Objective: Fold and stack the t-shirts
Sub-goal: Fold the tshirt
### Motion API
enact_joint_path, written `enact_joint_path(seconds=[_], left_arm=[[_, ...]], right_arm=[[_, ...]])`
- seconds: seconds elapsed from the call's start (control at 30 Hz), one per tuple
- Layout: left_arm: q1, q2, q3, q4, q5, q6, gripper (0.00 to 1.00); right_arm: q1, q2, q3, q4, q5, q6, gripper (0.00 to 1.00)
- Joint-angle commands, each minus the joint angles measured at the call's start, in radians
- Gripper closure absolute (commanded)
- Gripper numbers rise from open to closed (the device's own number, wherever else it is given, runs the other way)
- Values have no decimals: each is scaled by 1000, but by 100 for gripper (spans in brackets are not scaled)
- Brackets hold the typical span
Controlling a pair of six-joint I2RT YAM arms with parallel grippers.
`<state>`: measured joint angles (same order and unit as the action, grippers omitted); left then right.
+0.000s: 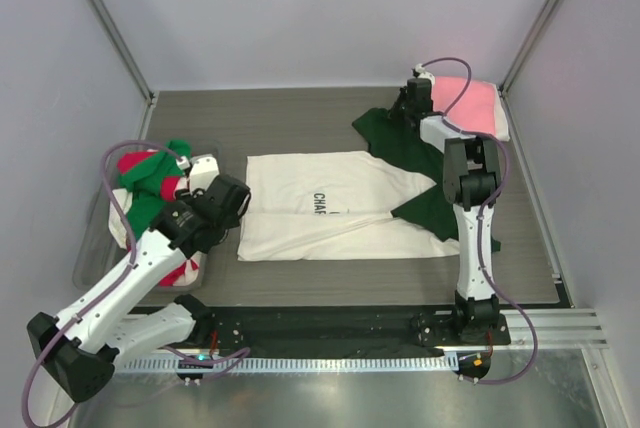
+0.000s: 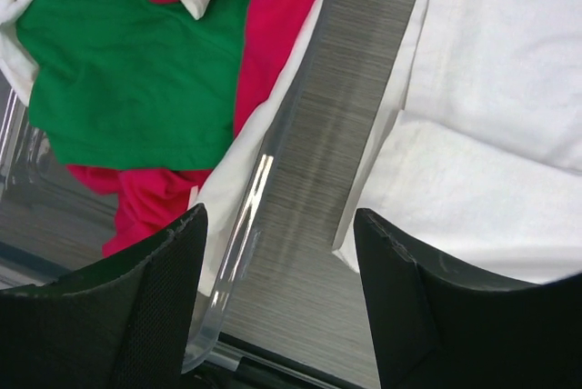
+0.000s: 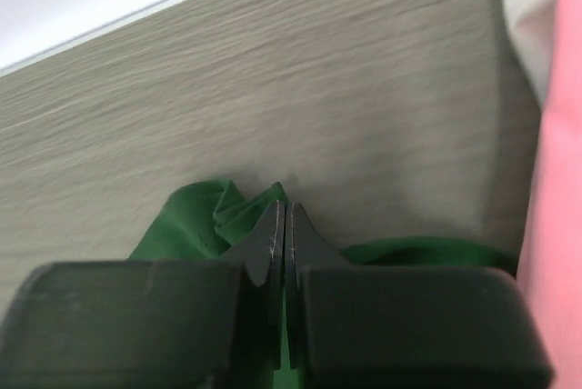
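T-shirt (image 3: 186,225), pinched by closed right end effector (image 3: 284,216)

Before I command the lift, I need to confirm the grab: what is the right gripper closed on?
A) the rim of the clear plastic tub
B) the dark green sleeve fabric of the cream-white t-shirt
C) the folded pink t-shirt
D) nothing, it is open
B: in the right wrist view the right gripper has its jaws shut, with the dark green sleeve fabric bunched at the tips. The folded pink t-shirt lies off to the side.
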<state>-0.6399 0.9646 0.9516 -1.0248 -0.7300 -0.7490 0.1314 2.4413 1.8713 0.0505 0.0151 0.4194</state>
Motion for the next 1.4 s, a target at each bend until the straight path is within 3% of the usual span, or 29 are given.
enact_joint_path(seconds=[0.0,0.1,0.23,0.33,0.53,0.73,0.9,1.37], left_arm=[[3,34,9,105,-31,3,33],[52,161,76,205,21,31,27],[219,403,287,278,185,53,28],[278,615,433,328,234,85,30],[359,1032,790,283,248,108,35],[411,1308,1056,201,274,99,37],[417,1355,1063,193,299,79,41],[408,1290,859,278,377,2,51]], right_arm=[[14,-197,-124,239,-35,53,99],[14,-251,-193,264,-32,42,99],[11,-274,-271,330,-58,61,99],[11,-292,-303,367,-72,67,99],[4,-281,-319,382,-106,85,99],[-6,-283,-337,407,-132,110,99],[-13,-275,-343,408,-144,125,99],[-24,-257,-340,410,-167,154,99]])
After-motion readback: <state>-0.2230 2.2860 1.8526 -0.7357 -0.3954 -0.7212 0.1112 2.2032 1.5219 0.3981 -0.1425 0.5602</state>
